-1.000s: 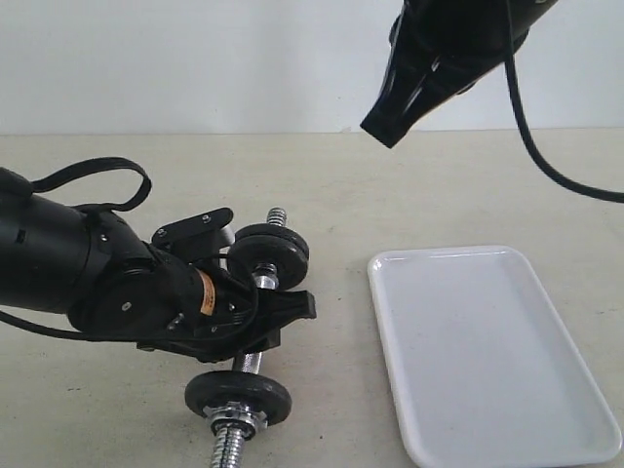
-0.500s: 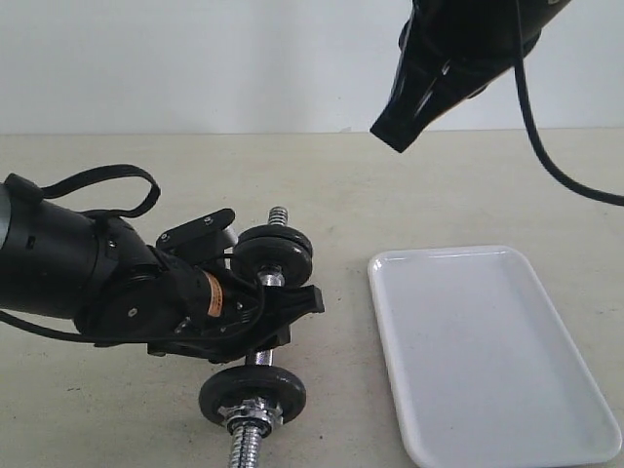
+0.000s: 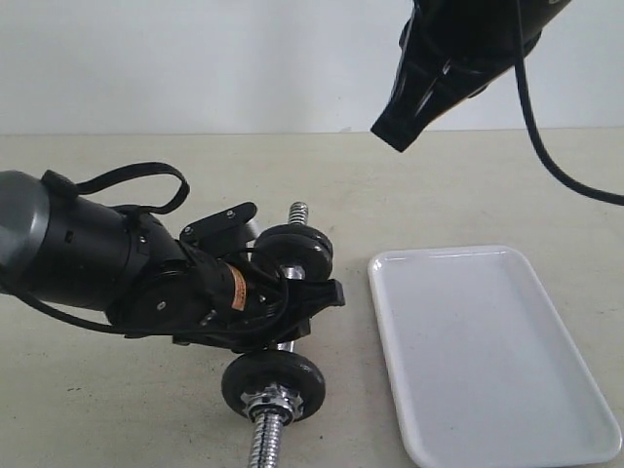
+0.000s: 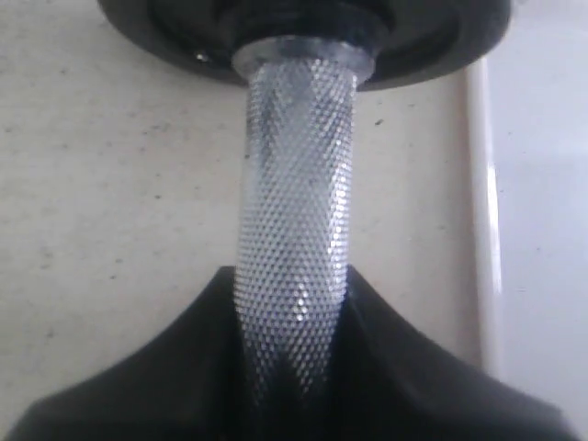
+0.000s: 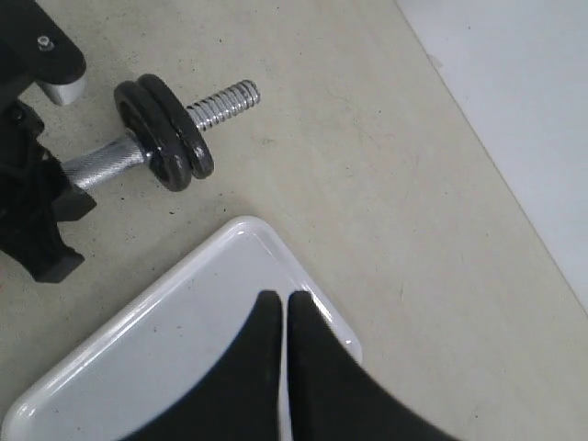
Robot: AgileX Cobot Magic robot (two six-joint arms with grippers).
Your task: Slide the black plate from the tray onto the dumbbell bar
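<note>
The dumbbell bar [image 3: 296,214] lies on the table just left of the white tray [image 3: 487,351]. My left gripper [image 3: 317,297] is shut on its knurled middle [image 4: 294,230]. Two black plates [image 5: 165,133] sit side by side at the bar's far end [image 3: 294,252], with the threaded tip [image 5: 225,103] sticking out. One more black plate [image 3: 273,382] with a silver nut is at the near end. The tray [image 5: 184,340] holds no disc. My right gripper [image 3: 395,136] hangs high over the tray's far corner, shut [image 5: 283,299] and holding nothing.
The beige table runs back to a pale wall. The tray's rim [image 4: 482,230] is close beside the bar. A black cable [image 3: 546,156] trails from the right arm. The left arm's bulk [image 3: 88,263] covers the table to the left of the dumbbell.
My left gripper has carried the dumbbell to the right, closer to the tray. The right gripper shifted slightly sideways at first and then held still.
</note>
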